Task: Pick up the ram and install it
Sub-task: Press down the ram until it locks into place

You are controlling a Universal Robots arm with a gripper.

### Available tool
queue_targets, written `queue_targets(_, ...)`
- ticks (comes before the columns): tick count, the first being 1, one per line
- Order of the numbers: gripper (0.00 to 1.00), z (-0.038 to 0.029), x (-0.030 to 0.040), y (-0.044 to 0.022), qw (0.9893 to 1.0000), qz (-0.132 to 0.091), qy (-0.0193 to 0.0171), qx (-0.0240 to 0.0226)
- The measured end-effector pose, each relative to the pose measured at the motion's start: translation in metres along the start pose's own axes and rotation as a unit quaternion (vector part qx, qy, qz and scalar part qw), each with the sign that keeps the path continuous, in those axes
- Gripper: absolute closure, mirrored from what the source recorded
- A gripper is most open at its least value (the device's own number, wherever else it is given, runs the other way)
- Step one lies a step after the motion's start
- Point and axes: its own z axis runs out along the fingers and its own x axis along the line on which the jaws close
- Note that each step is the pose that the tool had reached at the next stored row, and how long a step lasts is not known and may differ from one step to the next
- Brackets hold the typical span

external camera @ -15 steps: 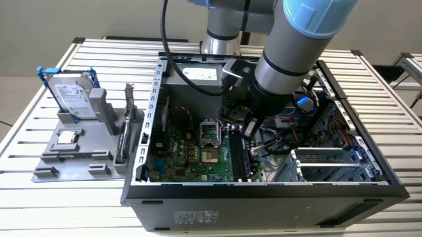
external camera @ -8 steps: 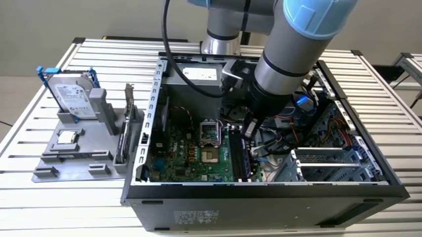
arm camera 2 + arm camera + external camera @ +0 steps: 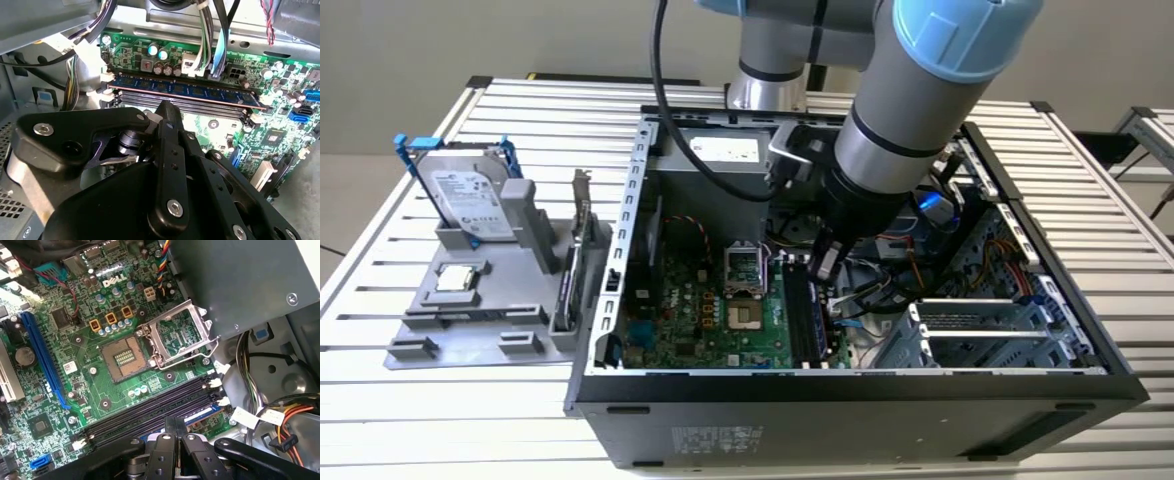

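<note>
Lying seated lengthwise in its slot, the long dark-blue ram stick (image 3: 185, 91) sat just beyond the black gripper (image 3: 167, 107) (jaws pressed together, empty).

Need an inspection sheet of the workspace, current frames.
Surface: slatted metal table, PC case open on it.
Job's things: ram standing in a motherboard slot, neighbouring slots bare.
Clutter: hard drive upright in a grey holder.
Grippers: end effector beside the ram, fingers together, holding nothing.
Cables: bundles inside the case; black cable along the arm.
Surroundings: CPU socket open, its latch frame raised.
</note>
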Motion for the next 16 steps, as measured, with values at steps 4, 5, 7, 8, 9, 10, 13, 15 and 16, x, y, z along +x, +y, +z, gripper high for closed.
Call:
queue_targets(4,1.0,0.0003,0.0,0.0,1.0,-0.009,-0.0002,-0.0009)
queue_targets(5,1.0,0.0004,0.0,0.0,0.9999,-0.011,-0.0003,-0.0011)
queue_targets(7,1.0,0.0006,0.0,-0.0001,0.9999,-0.015,-0.0007,-0.0016)
queue_targets(8,1.0,0.0006,0.0,-0.0001,0.9998,-0.017,-0.0008,-0.0019)
queue_targets(9,1.0,0.0006,0.0,-0.0001,0.9998,-0.019,-0.0009,-0.0021)
queue_targets(10,1.0,0.0007,0.0,-0.0001,0.9998,-0.022,-0.0011,-0.0024)
queue_targets(13,1.0,0.0008,0.0,-0.0001,0.9996,-0.028,-0.0017,-0.0032)
queue_targets(15,1.0,0.0009,0.0,-0.0001,0.9995,-0.032,-0.002,-0.0037)
queue_targets(16,1.0,0.0009,0.0,-0.0001,0.9994,-0.034,-0.002,-0.004)
